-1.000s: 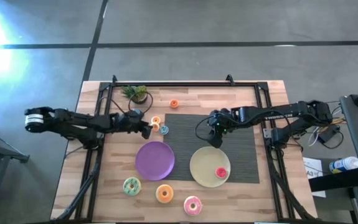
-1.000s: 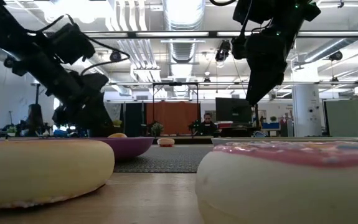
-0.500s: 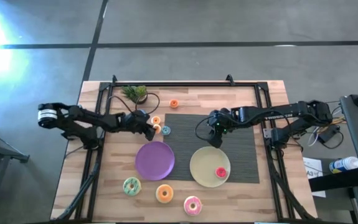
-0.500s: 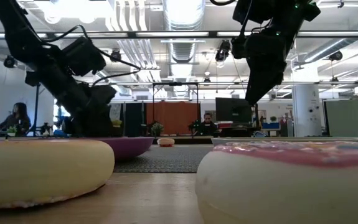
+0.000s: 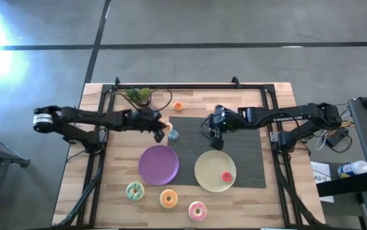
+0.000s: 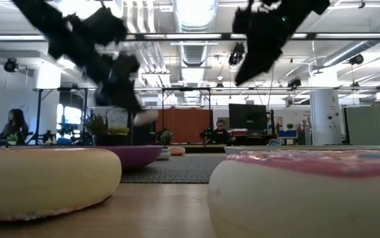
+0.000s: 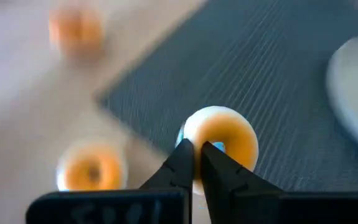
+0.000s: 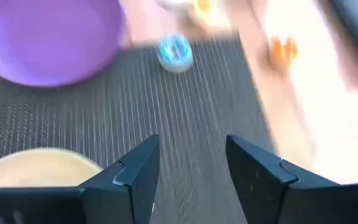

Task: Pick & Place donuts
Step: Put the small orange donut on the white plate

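Observation:
My left gripper [image 5: 161, 131] is shut on a small cream-and-orange donut [image 7: 223, 140] and hangs over the far-left corner of the dark mat [image 5: 247, 153]. The small blue donut [image 5: 173, 135] lies on the mat just beside it. Another small orange donut [image 7: 91, 172] rests on the wood, and a third [image 5: 179, 107] lies farther back. A red donut [image 5: 226, 177] sits on the yellow plate [image 5: 207, 167]. My right gripper [image 8: 191, 163] hangs open above the mat, holding nothing. My left gripper pinches the small donut's ring wall [image 7: 190, 144] on its near side, one fingertip [image 7: 213, 149] at the hole and the other outside the rim. The fingers come slanting down from the table's left. The donut hangs at their tips, lifted clear of the mat.
The purple plate [image 5: 158, 164] lies near the mat's left edge. Green [image 5: 134, 190], orange [image 5: 168, 199] and pink [image 5: 198, 210] larger donuts lie along the front of the table. A potted plant [image 5: 138, 96] stands at the far left.
My left gripper has gone toward the table's right, shut on the small cream-and-orange donut and risen with it, lifting it clear of the table. My right gripper has shifted a little toward the far left and tipped, staying open.

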{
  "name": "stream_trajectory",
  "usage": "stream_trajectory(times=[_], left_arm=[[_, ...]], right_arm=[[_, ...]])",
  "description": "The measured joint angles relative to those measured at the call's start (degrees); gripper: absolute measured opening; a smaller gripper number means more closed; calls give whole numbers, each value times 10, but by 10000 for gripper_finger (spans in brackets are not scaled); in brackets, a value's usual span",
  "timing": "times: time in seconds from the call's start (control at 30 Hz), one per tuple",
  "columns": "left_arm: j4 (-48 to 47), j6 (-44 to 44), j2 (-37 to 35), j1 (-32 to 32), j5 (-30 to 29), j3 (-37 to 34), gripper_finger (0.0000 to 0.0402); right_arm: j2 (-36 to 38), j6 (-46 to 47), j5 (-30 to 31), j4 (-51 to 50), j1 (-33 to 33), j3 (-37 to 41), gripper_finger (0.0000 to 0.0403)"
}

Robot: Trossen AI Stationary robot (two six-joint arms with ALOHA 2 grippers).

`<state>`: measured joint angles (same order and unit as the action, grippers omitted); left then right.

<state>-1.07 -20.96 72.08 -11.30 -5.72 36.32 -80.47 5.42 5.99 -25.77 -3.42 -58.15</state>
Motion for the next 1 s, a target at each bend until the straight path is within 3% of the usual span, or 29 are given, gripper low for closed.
stream_trajectory(times=[0.13, 0.23, 0.3, 0.4, 0.47, 0.6, 0.9, 1.0], left_arm=[[-23, 176, -23, 84, -142, 100, 0], [-29, 352, -2, 150, -301, 168, 0], [-26, 441, 20, 173, -353, 203, 0], [-26, 476, 46, 176, -364, 233, 0], [-29, 482, 56, 171, -393, 239, 0], [9, 501, 74, 164, -437, 240, 0], [50, 514, 74, 166, -438, 240, 0], [51, 514, 74, 168, -438, 240, 0]], right_arm=[[-17, -54, -2, 41, -7, -46, 178], [-33, -73, 7, 44, -20, -92, 184], [-43, -136, 27, 40, -21, -120, 188], [-55, -223, 39, 37, -17, -158, 192], [-65, -231, 39, 39, -14, -183, 192], [-77, -168, 43, 37, -16, -212, 192], [-89, -92, 49, 40, -15, -210, 193], [-89, -87, 79, 38, -15, -209, 193]])
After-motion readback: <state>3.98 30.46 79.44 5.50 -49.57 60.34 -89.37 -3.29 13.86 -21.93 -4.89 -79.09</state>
